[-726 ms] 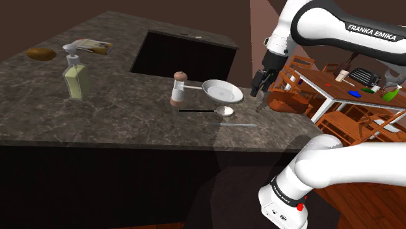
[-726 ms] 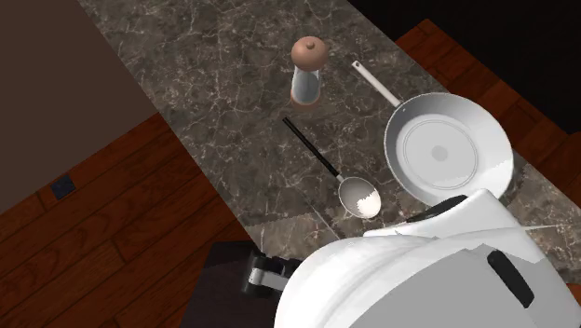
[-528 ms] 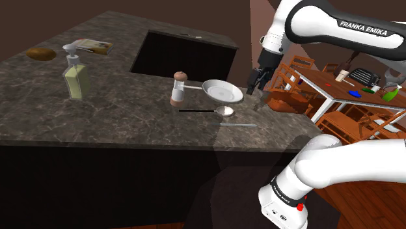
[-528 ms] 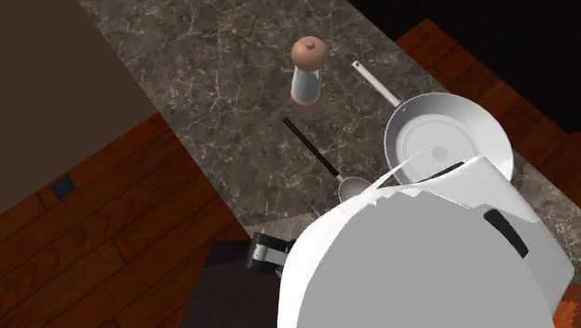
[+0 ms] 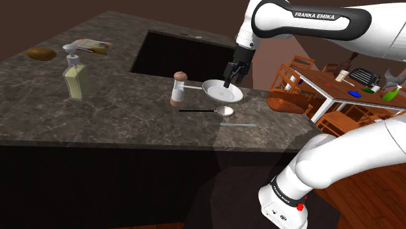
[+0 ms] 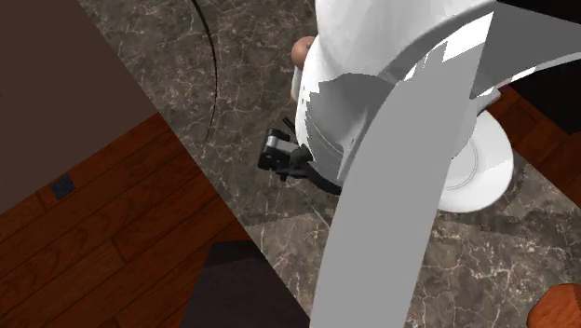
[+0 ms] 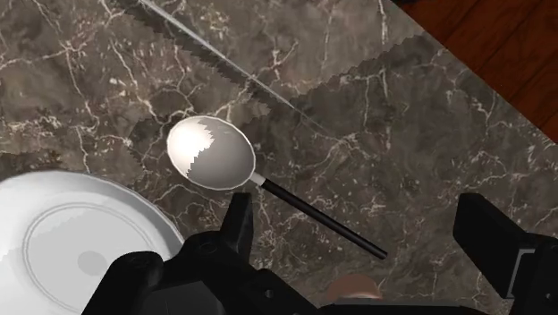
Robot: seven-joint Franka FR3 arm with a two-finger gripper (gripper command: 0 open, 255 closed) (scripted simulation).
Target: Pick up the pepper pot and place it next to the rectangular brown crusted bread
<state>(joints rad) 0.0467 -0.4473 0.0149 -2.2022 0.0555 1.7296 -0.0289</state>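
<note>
At the shoulder view's far left, at the back of the dark marbled stone counter [image 5: 97,117], lies a small oval brown object [image 5: 92,45], probably the bread, though too small to be sure. Well apart, mid-counter, the upright pepper pot [image 5: 178,89], pale-bodied with a rounded brown cap, stands untouched just beside a round white pan [image 5: 222,90]. The all-black two-finger gripper [image 5: 229,83] hovers over a spoon's handle, fingers [image 7: 237,228] spread apart, empty. To grasp well it should centre over the cap, descend straight, and close on the body, clear of the pan's handle.
</note>
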